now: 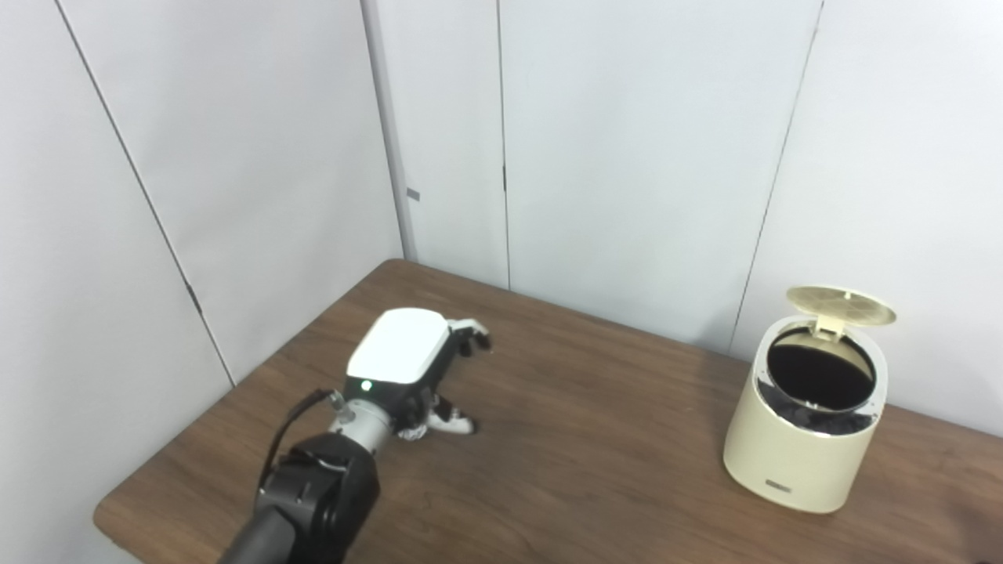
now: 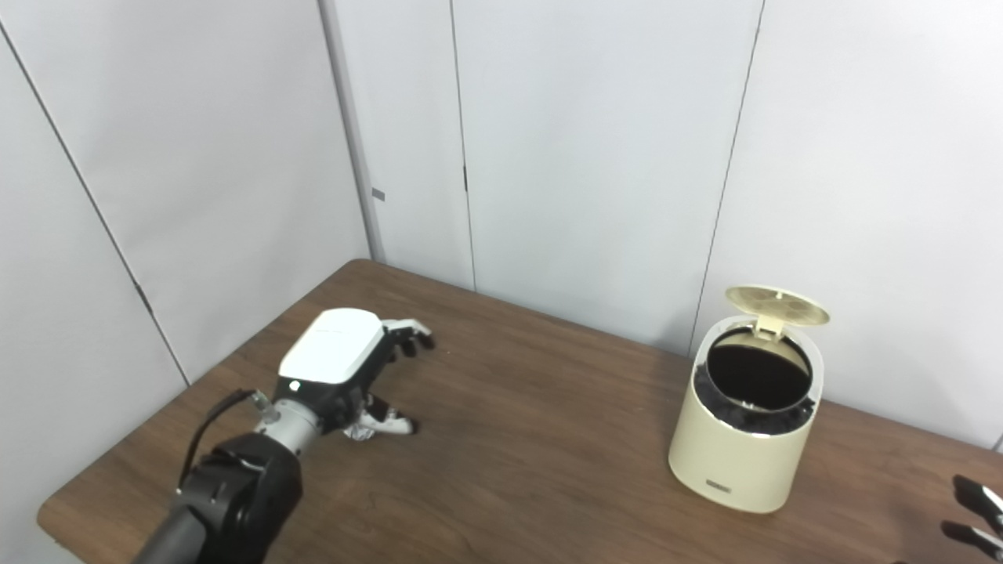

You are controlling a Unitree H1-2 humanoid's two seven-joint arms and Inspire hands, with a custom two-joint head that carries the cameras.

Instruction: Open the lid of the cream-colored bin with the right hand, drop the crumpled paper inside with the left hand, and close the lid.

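Observation:
The cream-colored bin [image 1: 799, 446] stands at the right of the table with its lid [image 1: 840, 304] tipped up and back, showing a dark inside. My left hand [image 1: 415, 368] hovers low over the table's left part, palm down, fingers [image 1: 472, 337] stretched forward and thumb apart from them. A small bit of crumpled paper [image 2: 362, 429] peeks out under the palm beside the thumb; most of it is hidden. Only the fingertips of my right hand [image 2: 975, 513] show, at the right edge near the table's front, spread and holding nothing, well right of the bin.
The brown wooden table [image 1: 595, 439] stands in a corner of pale wall panels [image 1: 627, 157] close behind the bin. The table's left edge runs just beside my left forearm [image 1: 313, 493].

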